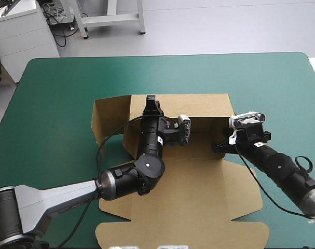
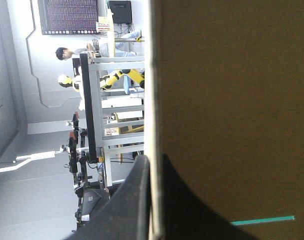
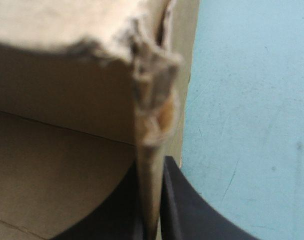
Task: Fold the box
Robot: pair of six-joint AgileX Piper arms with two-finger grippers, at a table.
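Observation:
The brown box (image 1: 199, 207) lies mid-table with its far and side walls raised and its lid flat toward the near edge. My left gripper (image 1: 151, 100) reaches over the tray and is shut on the top edge of the far wall. In the left wrist view the board (image 2: 232, 100) stands edge-on between the black fingers of that gripper (image 2: 153, 160). My right gripper (image 1: 220, 147) is shut on the right side wall near its corner. In the right wrist view the frayed wall edge (image 3: 152, 100) runs between the fingers of the right gripper (image 3: 150, 172).
The teal-green cover (image 1: 58, 104) surrounds the box, with wide strips to its left, right and far side. A side flap (image 1: 109, 115) stands up at the box's far left corner. The flat lid's front flap (image 1: 183, 234) reaches close to the table's near edge.

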